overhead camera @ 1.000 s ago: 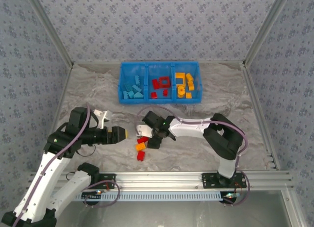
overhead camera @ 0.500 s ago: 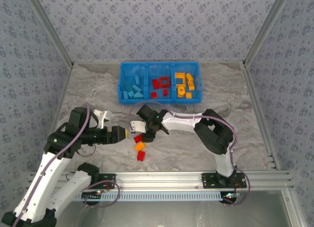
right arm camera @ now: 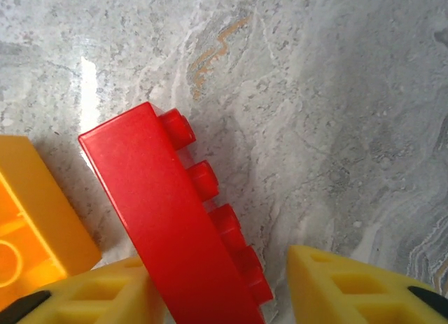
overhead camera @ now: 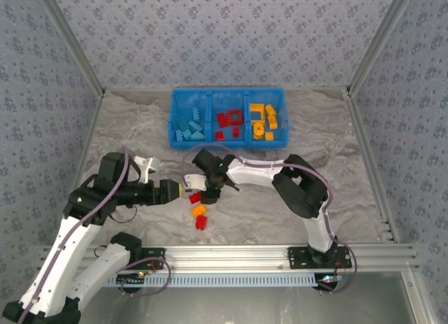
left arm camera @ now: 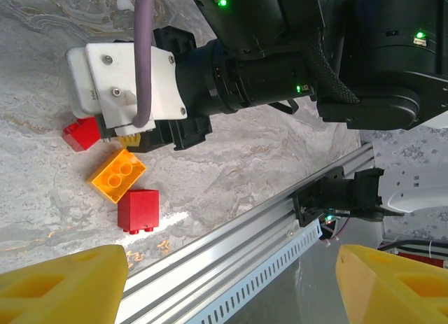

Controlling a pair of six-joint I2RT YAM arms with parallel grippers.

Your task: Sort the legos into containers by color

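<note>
Red brick (right arm camera: 178, 219) lies between the right end effector's (right arm camera: 224, 296) parted fingers, nearer the lower-left one; open marbled tabletop (right arm camera: 336, 128) spreads across the upper right.

Overhead camera looks down on the table (overhead camera: 336, 170); both close wrist cameras share the red brick (right arm camera: 175, 233).

Glossy plastic red brick (right arm camera: 168, 219), marble-look tabletop (right arm camera: 329, 100)

Red brick (right arm camera: 168, 219), orange brick (left arm camera: 118, 173), blue bin (overhead camera: 227, 143), marbled grey table (overhead camera: 126, 128).
</note>
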